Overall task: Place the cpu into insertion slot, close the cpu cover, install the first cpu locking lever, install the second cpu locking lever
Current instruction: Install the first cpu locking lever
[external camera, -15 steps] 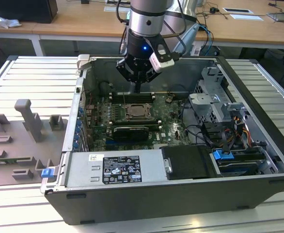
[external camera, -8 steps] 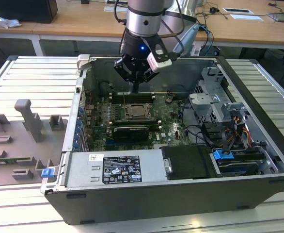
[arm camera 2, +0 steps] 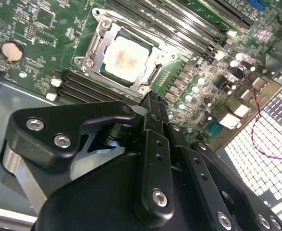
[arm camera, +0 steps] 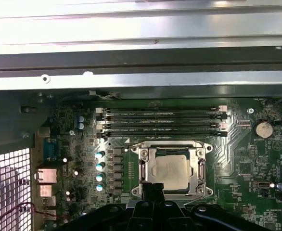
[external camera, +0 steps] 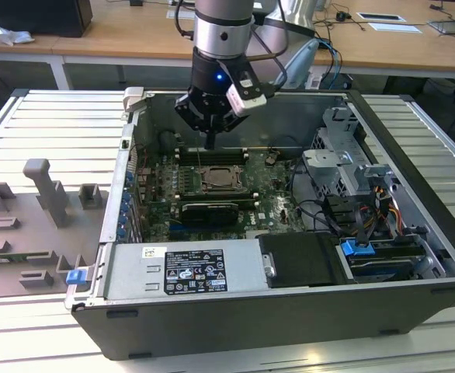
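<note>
The cpu sits inside the insertion slot, its pale metal top facing up. In the exterior view it lies near the middle of the frame, on the green board inside the open computer case. The cpu cover lies flat around the chip as a silver frame, and the chip shows through its square cut-out.

The hand hangs from the arm in the upper middle of the exterior view. It points down into the case over the far edge of the socket, above the long memory slots. In both wrist views its dark tip appears just beside one edge of the cover. The fingers are clenched together into one narrow tip and grasp nothing. That tip hangs clear above the cover and the board.

A round coin battery sits on the board well apart from the socket. In the exterior view a long black card lies just below the socket, and the grey power supply runs along the case's near side. The case rests on a ribbed metal surface. Grey holders stand on it toward the exterior view's left.
</note>
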You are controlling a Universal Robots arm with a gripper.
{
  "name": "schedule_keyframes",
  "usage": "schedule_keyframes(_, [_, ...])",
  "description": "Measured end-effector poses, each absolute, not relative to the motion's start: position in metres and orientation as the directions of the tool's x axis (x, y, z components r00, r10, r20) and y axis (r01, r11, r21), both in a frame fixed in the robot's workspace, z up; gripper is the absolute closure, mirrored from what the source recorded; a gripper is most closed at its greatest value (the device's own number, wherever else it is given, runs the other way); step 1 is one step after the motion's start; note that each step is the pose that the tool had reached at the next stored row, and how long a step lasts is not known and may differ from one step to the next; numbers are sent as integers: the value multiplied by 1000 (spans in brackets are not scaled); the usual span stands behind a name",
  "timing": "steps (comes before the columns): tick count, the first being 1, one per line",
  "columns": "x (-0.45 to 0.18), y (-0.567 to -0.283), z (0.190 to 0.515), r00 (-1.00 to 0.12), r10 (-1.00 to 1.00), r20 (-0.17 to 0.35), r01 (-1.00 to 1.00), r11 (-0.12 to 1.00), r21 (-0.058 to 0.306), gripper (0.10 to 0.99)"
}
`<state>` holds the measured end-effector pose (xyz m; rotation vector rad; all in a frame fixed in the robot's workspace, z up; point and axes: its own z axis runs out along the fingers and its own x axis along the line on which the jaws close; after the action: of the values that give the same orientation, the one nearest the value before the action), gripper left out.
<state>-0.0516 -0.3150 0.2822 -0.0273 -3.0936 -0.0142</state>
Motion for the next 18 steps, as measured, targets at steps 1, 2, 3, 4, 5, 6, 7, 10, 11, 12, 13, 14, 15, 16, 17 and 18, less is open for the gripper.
schedule_keyframes(1, [-53, -315, 282, -999, 17, 48, 18, 1000, 9, 980])
schedule_keyframes(2, [-56, -315, 282, -999, 17, 47, 18, 1000, 9, 980])
schedule_keyframes(3, [-62, -315, 280, -999, 17, 46, 17, 1000, 9, 980])
schedule_keyframes(4, [-64, -315, 279, -999, 15, 46, 16, 1000, 10, 980])
schedule_keyframes(5, [-65, -315, 278, -999, 11, 46, 12, 1000, 11, 980])
schedule_keyframes(6, [-66, -315, 277, -999, 3, 46, 3, 1000, 14, 980])
schedule_keyframes(7, [-66, -315, 277, -999, -1, 45, 0, 1000, 17, 980])
schedule_keyframes(10, [-67, -315, 277, -999, -13, 31, -12, 999, 38, 980])
schedule_keyframes(11, [-68, -315, 276, -1000, -19, 18, -18, 999, 38, 980])
schedule_keyframes(12, [-68, -315, 276, -1000, -26, 9, -25, 999, 38, 980])
schedule_keyframes(13, [-68, -315, 275, -999, -32, 6, -32, 999, 40, 980])
schedule_keyframes(14, [-68, -315, 275, -999, -37, 5, -37, 998, 43, 980])
schedule_keyframes(15, [-68, -315, 275, -999, -43, 1, -43, 998, 46, 980])
schedule_keyframes(16, [-68, -315, 274, -999, -46, -3, -46, 998, 47, 980])
schedule_keyframes(17, [-69, -315, 274, -999, -50, -8, -50, 998, 46, 980])
schedule_keyframes(18, [-69, -315, 274, -998, -54, -12, -54, 997, 46, 980])
